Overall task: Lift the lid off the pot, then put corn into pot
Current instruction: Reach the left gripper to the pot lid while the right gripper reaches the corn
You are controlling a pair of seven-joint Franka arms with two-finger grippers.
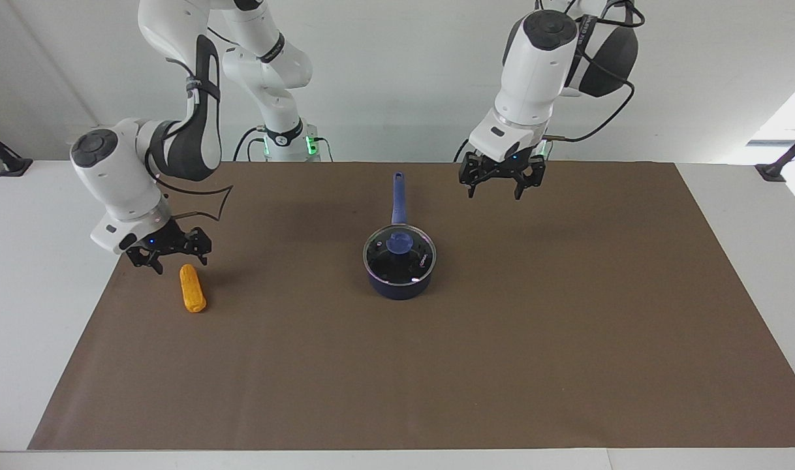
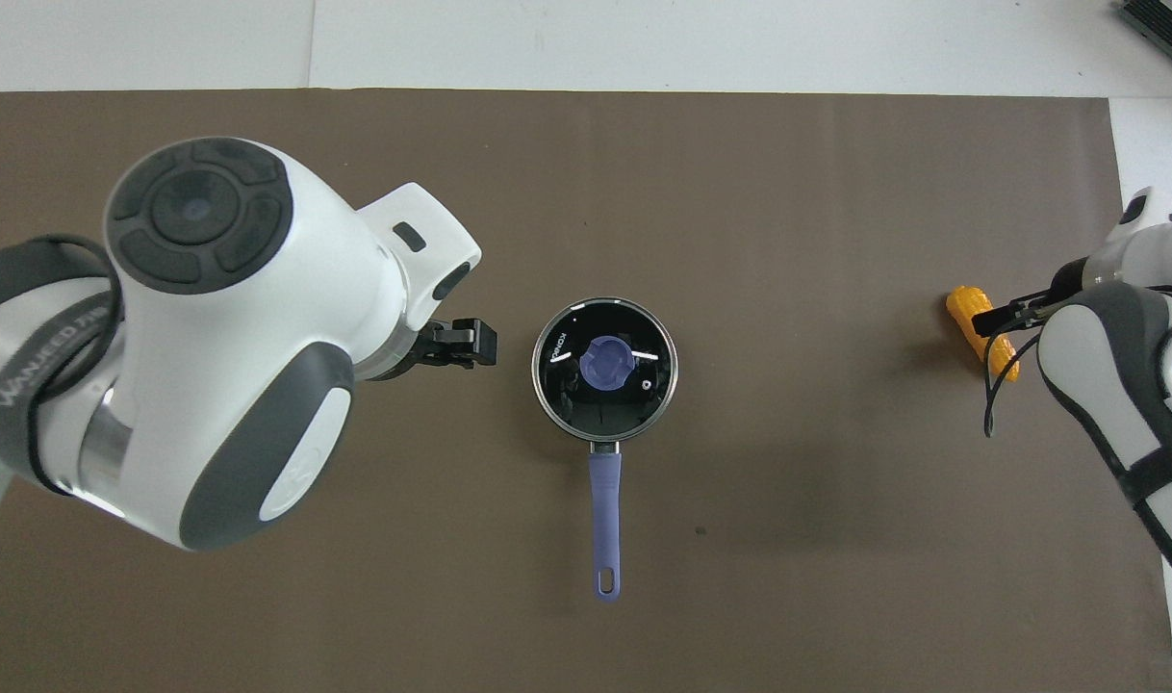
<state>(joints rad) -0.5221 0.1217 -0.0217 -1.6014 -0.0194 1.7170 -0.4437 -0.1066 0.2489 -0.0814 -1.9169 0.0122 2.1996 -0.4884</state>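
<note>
Brown matting (image 1: 567, 339) covers most of the white table (image 1: 38, 261), and everything of the task sits on it. At its middle stands the pot (image 1: 399, 284), its long blue handle pointing toward the robots. The lid (image 1: 399, 256) rests on the pot's rim, blue knob up; the overhead view looks straight through its glass to the black inside, while the facing view shows the pot's navy wall.

Toward the right arm's end of the mat lies the corn (image 1: 192, 288), flat and well apart from the pot.

The left gripper (image 1: 502, 184) hangs in the air with its jaws spread and nothing between them. The facing view shows it raised over bare mat near the handle's tip; in the overhead view the arm's bulk hides all but its tip, which appears just beside the pot.

The right gripper (image 1: 167, 256) is low, jaws apart and empty. The facing view places it just above the corn's end nearer the robots, not touching; from overhead its tip overlaps the cob.
</note>
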